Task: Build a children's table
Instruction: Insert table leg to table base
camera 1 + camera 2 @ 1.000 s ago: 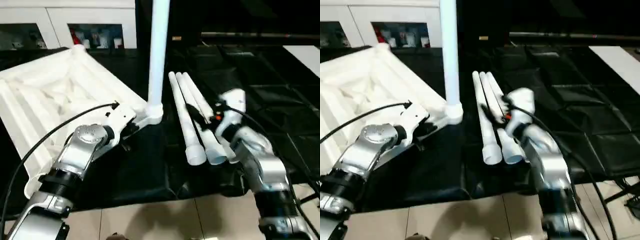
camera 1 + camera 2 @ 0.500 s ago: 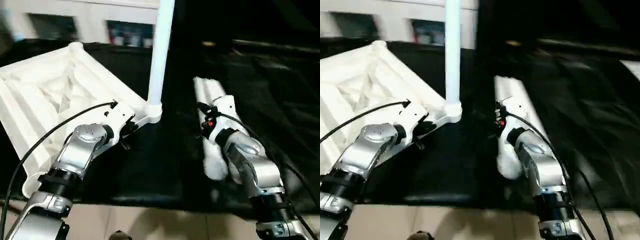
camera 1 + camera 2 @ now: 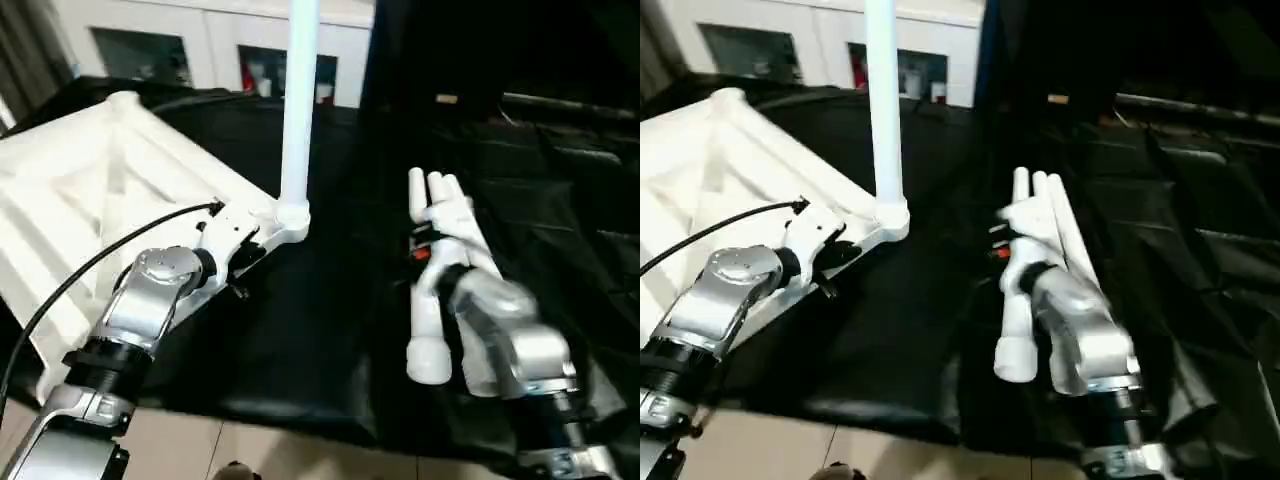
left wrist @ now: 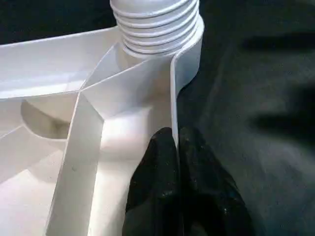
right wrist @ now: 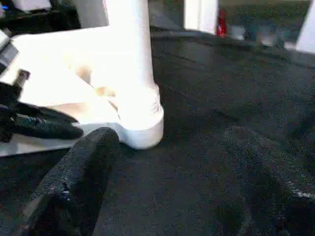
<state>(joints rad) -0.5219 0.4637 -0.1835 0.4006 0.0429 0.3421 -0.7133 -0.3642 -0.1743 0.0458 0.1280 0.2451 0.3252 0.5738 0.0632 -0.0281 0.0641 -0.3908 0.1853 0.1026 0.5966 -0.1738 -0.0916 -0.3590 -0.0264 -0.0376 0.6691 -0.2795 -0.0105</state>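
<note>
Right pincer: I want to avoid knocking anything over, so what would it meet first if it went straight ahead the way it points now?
Probably the upright leg seated in the tabletop corner socket: the open right pincer faces its base across bare black cloth. Depth is unclear.

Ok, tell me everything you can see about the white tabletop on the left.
The tabletop is white plastic and lies underside up on the black-draped table, showing raised ribs and round corner sockets. One white leg stands upright in the near corner socket, whose collar is ringed. The left gripper is shut on the thin rim beside that socket. Its left part runs out of view.
</note>
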